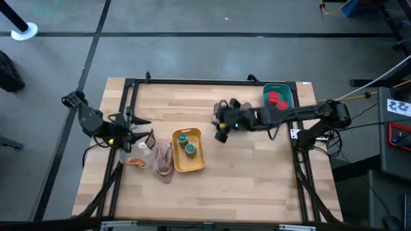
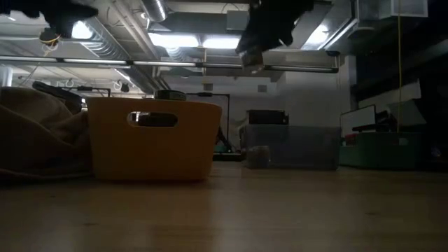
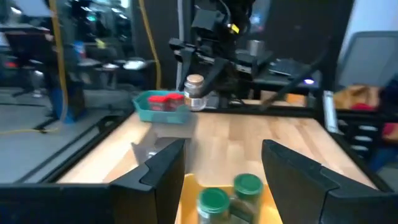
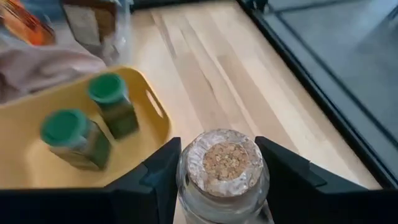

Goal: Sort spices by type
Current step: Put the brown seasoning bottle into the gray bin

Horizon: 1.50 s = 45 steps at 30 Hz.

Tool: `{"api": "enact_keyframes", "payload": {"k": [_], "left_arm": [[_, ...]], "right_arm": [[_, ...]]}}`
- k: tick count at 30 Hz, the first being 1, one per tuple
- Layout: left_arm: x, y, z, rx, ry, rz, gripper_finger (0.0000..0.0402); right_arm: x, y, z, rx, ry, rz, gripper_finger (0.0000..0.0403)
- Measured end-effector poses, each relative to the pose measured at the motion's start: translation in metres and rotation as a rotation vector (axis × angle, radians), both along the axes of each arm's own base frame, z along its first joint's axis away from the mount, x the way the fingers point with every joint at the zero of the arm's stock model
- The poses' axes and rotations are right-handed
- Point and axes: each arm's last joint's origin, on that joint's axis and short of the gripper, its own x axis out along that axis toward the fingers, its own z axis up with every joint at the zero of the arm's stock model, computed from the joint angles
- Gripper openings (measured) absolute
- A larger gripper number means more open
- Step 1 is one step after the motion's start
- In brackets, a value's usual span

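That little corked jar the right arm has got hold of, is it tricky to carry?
Probably a bit. The jar looks like smooth glass, so it may slip between the right gripper's fingers. It would likely break if dropped, and being round, it could roll.

Right arm stretched in over table centre, right gripper [image 1: 221,128] raised, fingers clamped on small cork-topped jar [image 4: 224,171]; left arm parked at left edge, left gripper [image 1: 142,131] fingers spread, holding nothing.
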Motion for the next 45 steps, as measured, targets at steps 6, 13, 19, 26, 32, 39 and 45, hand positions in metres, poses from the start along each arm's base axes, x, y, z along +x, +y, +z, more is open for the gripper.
{"api": "enact_keyframes", "payload": {"k": [6,13,19,26,32,39,45], "left_arm": [[0.005,0.003,-0.030,0.043,-0.099,0.147,0.0196],[0.006,0.017,-0.040,0.080,-0.157,0.350,0.0196],[0.008,0.021,-0.047,0.078,-0.130,0.413,0.0196],[0.009,0.020,-0.053,0.058,-0.092,0.402,0.0196],[0.010,0.020,-0.056,0.034,-0.078,0.400,0.0196],[0.010,0.020,-0.056,0.050,-0.072,0.393,0.0196],[0.010,0.020,-0.056,0.056,-0.070,0.383,0.0196]], "right_arm": [[-0.007,-0.039,-0.005,0.069,0.097,0.007,0.0196],[-0.017,-0.073,-0.010,0.115,0.169,-0.052,0.0182],[-0.020,-0.088,-0.028,0.142,0.251,-0.102,0.0197],[-0.017,-0.090,-0.072,0.153,0.221,-0.095,0.0181],[-0.016,-0.090,-0.092,0.132,0.088,-0.089,0.0187],[-0.029,-0.087,-0.125,0.161,0.009,-0.121,0.0189],[-0.039,-0.084,-0.141,0.152,-0.036,-0.116,0.0182]]}}
